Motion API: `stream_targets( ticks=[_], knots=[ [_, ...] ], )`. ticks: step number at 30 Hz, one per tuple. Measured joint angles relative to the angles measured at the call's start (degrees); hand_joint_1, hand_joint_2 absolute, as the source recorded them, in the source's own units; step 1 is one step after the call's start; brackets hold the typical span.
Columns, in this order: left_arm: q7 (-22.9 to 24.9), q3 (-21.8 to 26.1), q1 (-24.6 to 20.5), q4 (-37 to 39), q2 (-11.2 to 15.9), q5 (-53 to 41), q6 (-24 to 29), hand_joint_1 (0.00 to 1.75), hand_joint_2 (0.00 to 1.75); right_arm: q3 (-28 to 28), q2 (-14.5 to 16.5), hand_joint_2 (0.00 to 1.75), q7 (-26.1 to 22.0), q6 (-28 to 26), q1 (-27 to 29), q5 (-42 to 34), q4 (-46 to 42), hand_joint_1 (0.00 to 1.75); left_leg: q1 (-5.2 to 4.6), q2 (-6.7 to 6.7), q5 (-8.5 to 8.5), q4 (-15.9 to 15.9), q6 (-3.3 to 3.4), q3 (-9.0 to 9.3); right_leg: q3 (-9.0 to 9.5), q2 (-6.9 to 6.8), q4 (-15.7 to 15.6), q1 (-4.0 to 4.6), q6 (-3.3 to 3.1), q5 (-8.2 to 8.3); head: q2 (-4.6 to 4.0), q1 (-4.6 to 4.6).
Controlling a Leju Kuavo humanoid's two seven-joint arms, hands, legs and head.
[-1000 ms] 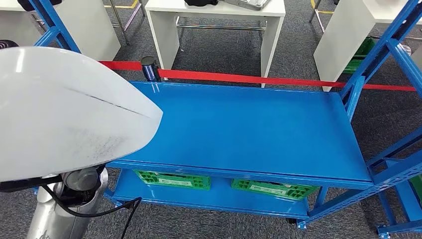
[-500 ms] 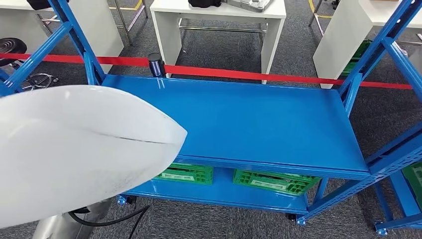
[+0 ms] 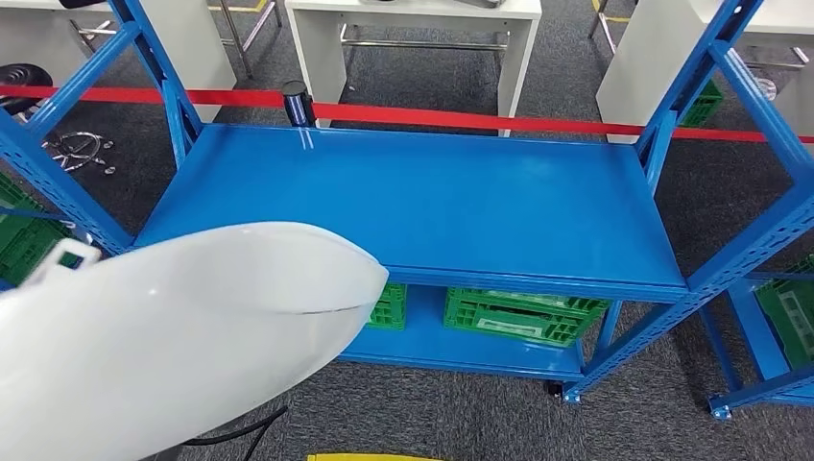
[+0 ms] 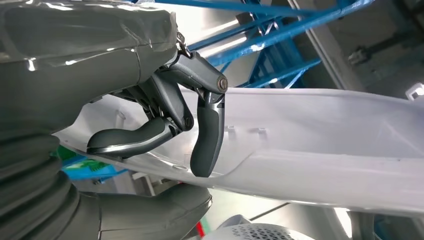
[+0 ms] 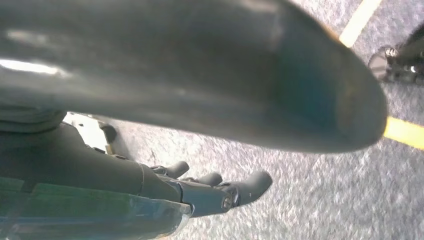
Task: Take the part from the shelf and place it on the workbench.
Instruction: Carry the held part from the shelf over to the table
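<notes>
The part (image 3: 182, 336) is a large, smooth white shell with a pointed end, low at the left of the head view. It hangs in front of the blue shelf (image 3: 422, 202), whose upper deck is bare. In the left wrist view my left hand (image 4: 170, 120) grips the edge of the white part (image 4: 325, 145), dark fingers (image 4: 207, 135) on one face and the thumb on the other. My right hand (image 5: 210, 192) hangs over grey carpet with its fingers apart and nothing in it.
Green crates (image 3: 523, 315) sit on the shelf's lower deck. Blue uprights (image 3: 730, 58) frame both ends of the shelf. A red barrier tape (image 3: 480, 122) runs behind it, with white tables (image 3: 422, 38) beyond. A yellow floor line (image 5: 405, 132) crosses the carpet.
The whole picture has shifted, so the camera has moved: the shelf now looks farther off and more of its left frame shows. The white part sits lower in the head view.
</notes>
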Motion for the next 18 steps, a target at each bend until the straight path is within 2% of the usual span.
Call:
stream_targets(
  ticks=[1, 2, 4, 5, 6, 7, 8, 9, 10, 11, 12, 13, 15, 16, 17, 18],
  knots=[
    [-0.17, 0.01, -0.08, -0.04, 0.14, -0.48, 0.08, 1.75, 1.75, -1.27, -0.07, 0.0, -1.31, -0.66, -0.63, 1.7, 0.47, 0.0, 0.14, -0.09, -1.28, 0.92, -0.36, -0.3, -0.34, -0.08, 0.0, -0.07, -0.58, 0.43, 0.0, -0.08],
    [-0.34, 0.02, -0.18, -0.06, 0.27, -0.87, 0.12, 1.75, 1.75, -2.39, -0.25, 0.0, -2.36, -1.23, -1.3, 3.15, 1.15, 0.0, 0.3, -0.17, -3.5, 2.8, -0.72, -0.83, -0.79, -0.16, -0.05, -0.15, -1.09, 0.95, 0.0, -0.17],
    [-0.56, 0.05, -0.33, -0.08, 0.46, -1.42, 0.17, 1.75, 1.75, -4.39, -0.81, 0.0, -3.79, -1.88, -2.58, 5.46, 3.08, 0.0, 0.6, -0.29, -9.3, 9.4, -1.3, -2.37, -1.8, -0.25, 0.02, 0.01, -1.62, 2.07, 0.0, -0.35],
    [-0.59, 0.07, -0.36, -0.08, 0.51, -1.55, 0.17, 1.75, 1.75, -5.2, -1.09, 0.0, -4.16, -1.94, -3.07, 6.22, 4.06, 0.0, 0.7, -0.3, -11.05, 12.82, -1.45, -2.96, -2.42, -0.26, 0.08, 0.12, -1.64, 2.64, 0.0, -0.36],
    [-0.61, 0.07, -0.38, -0.08, 0.56, -1.7, 0.19, 1.75, 1.75, -5.97, -1.37, 0.0, -4.5, -1.92, -3.49, 7.1, 5.06, 0.0, 0.75, -0.3, -11.52, 15.13, -1.48, -2.99, -3.07, -0.27, 0.16, 0.24, -1.62, 3.2, 0.0, -0.36],
    [-0.61, 0.07, -0.42, -0.08, 0.59, -1.83, 0.22, 1.75, 1.75, -6.66, -1.6, 0.0, -4.88, -1.75, -3.82, 8.05, 5.91, 0.0, 0.76, -0.32, -10.8, 15.66, -1.39, -2.21, -3.79, -0.28, 0.24, 0.35, -1.57, 3.71, 0.0, -0.35],
    [-0.61, 0.07, -0.51, -0.08, 0.62, -1.92, 0.25, 1.75, 1.75, -7.35, -1.79, 0.0, -5.38, -1.42, -4.08, 9.18, 6.6, 0.0, 0.71, -0.35, -9.39, 14.15, -1.12, -0.41, -4.45, -0.28, 0.31, 0.47, -1.5, 4.19, 0.0, -0.36],
    [-0.61, 0.06, -0.68, -0.08, 0.65, -2.0, 0.27, 1.75, 1.75, -8.02, -1.92, 0.0, -6.0, -0.86, -4.24, 10.46, 7.04, 0.0, 0.59, -0.43, -8.02, 10.82, -0.64, 2.31, -4.97, -0.27, 0.35, 0.57, -1.44, 4.64, 0.0, -0.36],
    [-0.62, 0.05, -0.92, -0.08, 0.66, -2.04, 0.28, 1.75, 1.75, -8.66, -1.97, 0.0, -6.71, -0.13, -4.34, 11.73, 7.23, 0.0, 0.41, -0.48, -7.54, 6.58, -0.02, 5.36, -5.38, -0.26, 0.38, 0.72, -1.31, 5.07, 0.0, -0.35],
    [-0.66, 0.04, -1.19, -0.08, 0.67, -2.08, 0.28, 1.75, 1.75, -9.32, -2.02, 0.0, -7.38, 0.63, -4.39, 12.91, 7.26, 0.0, 0.2, -0.55, -7.59, 2.59, 0.5, 8.01, -5.66, -0.26, 0.37, 0.76, -1.07, 5.51, 0.0, -0.32],
    [-0.71, 0.03, -1.44, -0.08, 0.68, -2.12, 0.28, 1.75, 1.75, -9.97, -2.04, 0.0, -7.98, 1.29, -4.44, 13.87, 7.23, 0.0, -0.05, -0.59, -7.93, -0.2, 0.91, 9.7, -5.85, -0.27, 0.3, 0.71, -0.75, 5.96, 0.0, -0.31],
    [-0.77, 0.02, -1.64, -0.07, 0.69, -2.16, 0.28, 1.75, 1.75, -10.58, -2.05, 0.0, -8.39, 1.77, -4.5, 14.55, 7.19, 0.0, -0.3, -0.59, -8.28, -1.66, 1.18, 10.37, -6.02, -0.28, 0.18, 0.58, -0.34, 6.43, 0.0, -0.32],
    [-0.84, -0.03, -1.88, -0.05, 0.72, -2.23, 0.28, 1.75, 1.75, -11.59, -2.08, 0.0, -8.75, 2.17, -4.56, 15.23, 7.13, 0.0, -0.53, -0.43, -7.2, -2.7, 1.7, 10.04, -6.36, -0.27, -0.07, 0.29, 0.27, 7.07, 0.0, -0.35],
    [-0.85, -0.08, -2.05, -0.04, 0.72, -2.32, 0.29, 1.75, 1.75, -12.03, -2.08, 0.0, -8.79, 2.15, -4.6, 15.45, 7.08, 0.0, -0.49, -0.3, -6.41, -3.2, 2.09, 9.74, -6.75, -0.24, 0.39, 0.24, 0.26, 6.47, 0.0, -0.31],
    [-0.85, -0.14, -2.21, -0.01, 0.71, -2.44, 0.3, 1.75, 1.75, -12.49, -2.1, 0.0, -8.83, 2.06, -4.65, 15.67, 6.94, 0.0, -0.4, -0.17, -5.52, -3.66, 2.45, 9.25, -7.42, -0.21, 1.81, 0.25, 0.02, 4.93, 0.0, -0.17],
    [-0.86, -0.22, -2.34, 0.04, 0.69, -2.57, 0.31, 1.75, 1.75, -12.96, -2.16, 0.0, -8.95, 2.02, -4.73, 15.88, 6.69, 0.0, -0.3, -0.06, -4.7, -3.9, 2.7, 8.67, -8.34, -0.18, 4.43, 0.21, -0.35, 2.54, 0.0, -0.05]
  ],
)
